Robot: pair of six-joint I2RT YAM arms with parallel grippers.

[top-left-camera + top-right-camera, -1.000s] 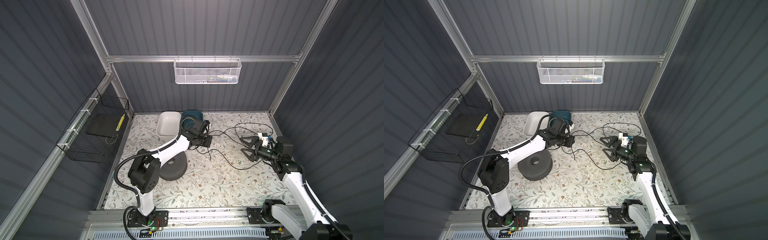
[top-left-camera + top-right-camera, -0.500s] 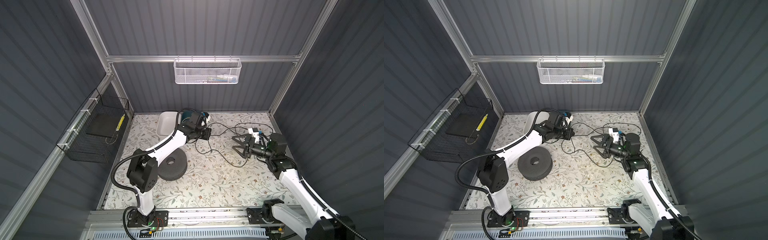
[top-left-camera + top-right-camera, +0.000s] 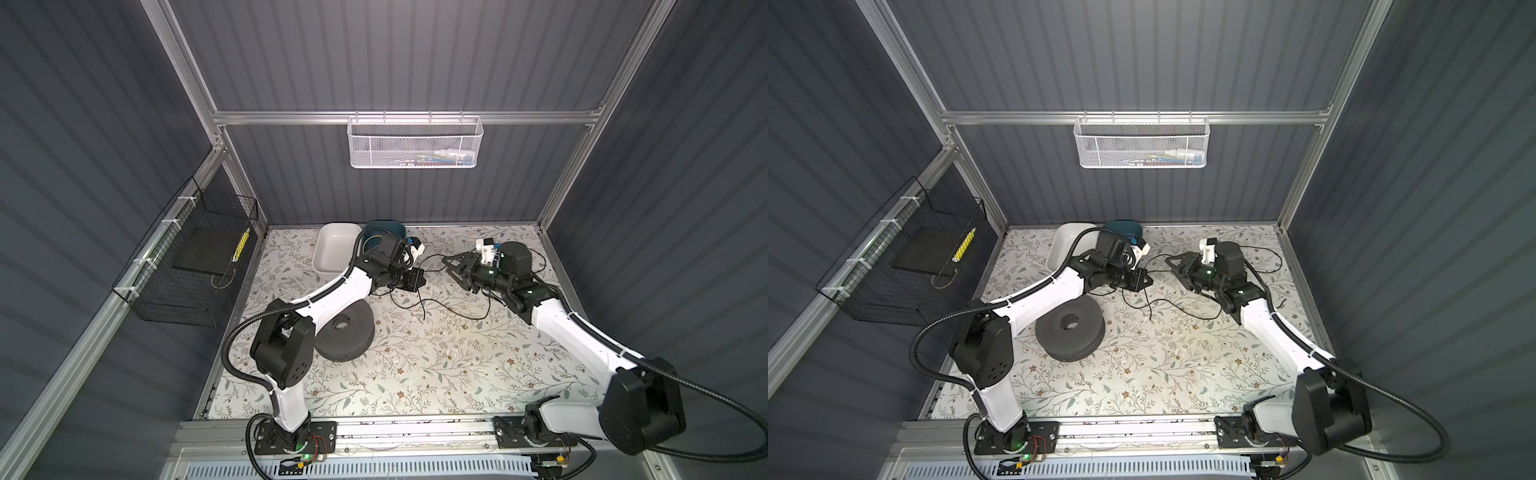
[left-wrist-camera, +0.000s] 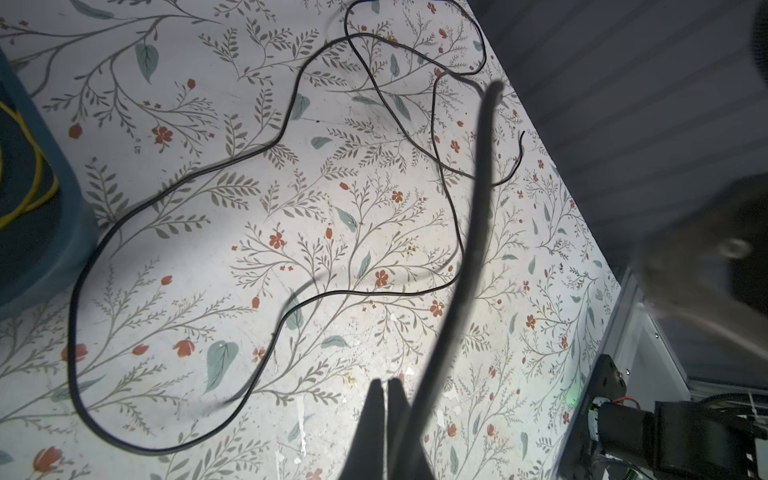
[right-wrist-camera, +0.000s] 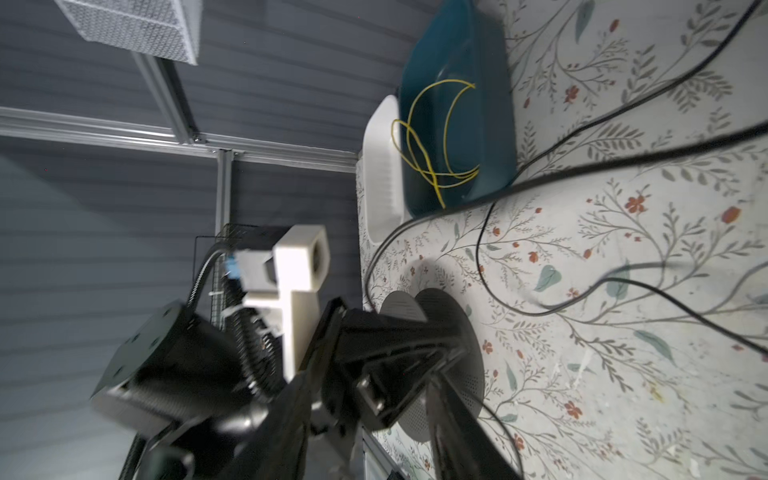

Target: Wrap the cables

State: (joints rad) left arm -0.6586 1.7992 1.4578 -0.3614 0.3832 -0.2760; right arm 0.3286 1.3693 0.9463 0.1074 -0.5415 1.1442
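A long thin black cable [image 3: 457, 314] [image 3: 1144, 308] lies in loose loops on the flowered floor [image 4: 291, 108] [image 5: 623, 108]. My left gripper [image 3: 419, 278] [image 3: 1148, 278] [image 4: 387, 388] is shut, and a blurred stretch of the black cable rises right beside its fingers, apparently held. My right gripper [image 3: 451, 270] [image 3: 1175, 268] [image 5: 374, 415] faces it from close by with its fingers apart, at the stretch of cable that runs between the two grippers. A thin yellow wire [image 5: 446, 124] [image 4: 33, 166] lies coiled in the teal bin [image 3: 384, 228].
A white bin [image 3: 336, 249] stands beside the teal bin at the back. A dark perforated spool [image 3: 343, 330] [image 3: 1069, 328] lies under the left arm. A black wire basket [image 3: 187, 266] hangs on the left wall and a white mesh basket [image 3: 415, 141] on the back wall.
My right gripper has moved left and towards the back, up to the left gripper, and its jaws have narrowed. The left gripper has shifted a little, still shut.
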